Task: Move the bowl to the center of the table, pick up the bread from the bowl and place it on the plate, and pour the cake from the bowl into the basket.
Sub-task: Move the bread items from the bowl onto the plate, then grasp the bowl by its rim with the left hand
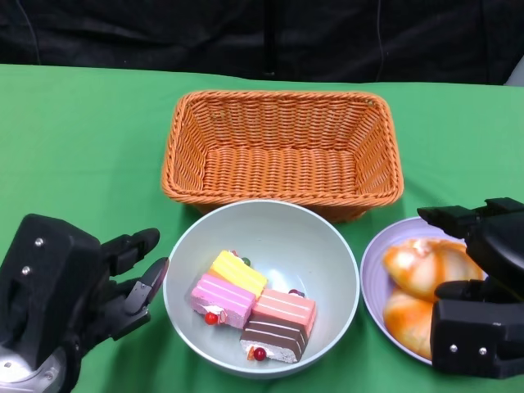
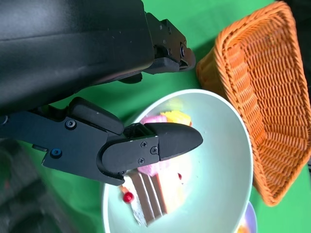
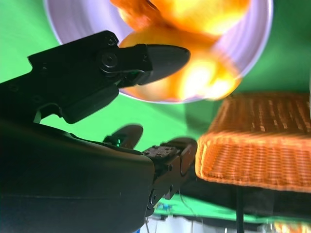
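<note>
Our hands flanked the bowl, both holding nothing.
Our left hand [image 1: 78, 286] and right hand [image 1: 483, 286] had fingers spread; between them the bowl [image 1: 327, 246] held cake [image 1: 254, 307], bread [image 1: 422, 282] lay on the plate [image 1: 372, 278], and the basket [image 1: 282, 151] stood beyond.

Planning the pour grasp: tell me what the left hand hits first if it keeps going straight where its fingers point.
Most likely the bowl: the left hand is open beside it, fingers aimed at its near rim. The left wrist view agrees, though whether they would meet the rim or pass above it is unclear.

Both hands [image 1: 90, 286] [image 1: 483, 278] empty, fingers apart
</note>
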Motion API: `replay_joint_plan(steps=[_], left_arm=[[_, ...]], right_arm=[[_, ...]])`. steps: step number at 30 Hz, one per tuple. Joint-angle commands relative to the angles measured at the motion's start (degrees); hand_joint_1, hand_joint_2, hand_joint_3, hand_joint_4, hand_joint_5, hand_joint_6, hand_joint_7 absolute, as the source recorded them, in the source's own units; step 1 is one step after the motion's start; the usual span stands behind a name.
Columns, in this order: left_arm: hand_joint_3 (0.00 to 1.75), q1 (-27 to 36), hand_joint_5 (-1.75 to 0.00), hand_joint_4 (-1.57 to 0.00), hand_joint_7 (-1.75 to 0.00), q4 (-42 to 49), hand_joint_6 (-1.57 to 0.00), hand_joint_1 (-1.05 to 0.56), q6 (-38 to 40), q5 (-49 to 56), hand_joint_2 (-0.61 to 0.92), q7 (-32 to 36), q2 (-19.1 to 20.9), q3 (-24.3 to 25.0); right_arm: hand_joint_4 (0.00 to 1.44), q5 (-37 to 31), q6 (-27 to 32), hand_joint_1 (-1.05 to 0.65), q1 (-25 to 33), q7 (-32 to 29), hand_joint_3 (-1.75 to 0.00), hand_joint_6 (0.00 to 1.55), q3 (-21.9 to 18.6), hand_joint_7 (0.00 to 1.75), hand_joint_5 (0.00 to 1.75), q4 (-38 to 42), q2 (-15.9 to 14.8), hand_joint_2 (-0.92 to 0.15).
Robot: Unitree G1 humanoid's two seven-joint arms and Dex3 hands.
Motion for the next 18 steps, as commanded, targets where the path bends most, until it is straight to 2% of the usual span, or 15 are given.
replay_joint_plan(steps=[1,5,10,13,18], left_arm=[[0.5,0.9,-0.59,0.0,-0.01,0.1,-0.23,-0.7,-6.7,4.9,0.92,0.2,3.4,-1.6],[0.45,1.6,-0.74,0.0,-0.01,1.4,-0.24,-0.73,-17.5,12.6,0.92,0.7,7.5,-3.5],[0.41,2.9,-0.73,0.0,-0.02,2.3,-0.26,-0.73,-29.1,17.3,0.92,-0.7,11.5,-3.4],[0.41,4.2,-0.66,0.0,-0.03,4.8,-0.29,-0.71,-41.2,20.6,0.92,-0.7,15.2,-3.3],[0.38,4.5,-0.73,-0.05,-0.07,11.2,-0.38,-0.72,-60.3,27.0,0.92,4.6,17.7,-2.7]], right_arm=[[0.0,-0.5,1.3,-0.92,1.4,1.3,-0.35,0.13,0.1,0.0,0.41,-2.2,-1.7,-0.92],[0.0,-1.1,2.5,-0.96,2.6,2.8,-0.38,0.12,0.0,0.01,0.37,-5.1,-2.3,-0.92],[0.0,-1.2,3.7,-0.96,3.8,3.6,-0.39,0.13,-0.2,0.01,0.38,-8.0,-2.3,-0.92],[0.0,-0.6,3.9,-0.96,4.6,3.9,-0.39,0.13,-0.6,0.01,0.39,-9.6,-2.4,-0.92],[0.0,-0.3,4.0,-0.96,5.7,3.6,-0.4,0.12,-1.2,0.0,0.4,-11.4,-2.4,-0.92]])
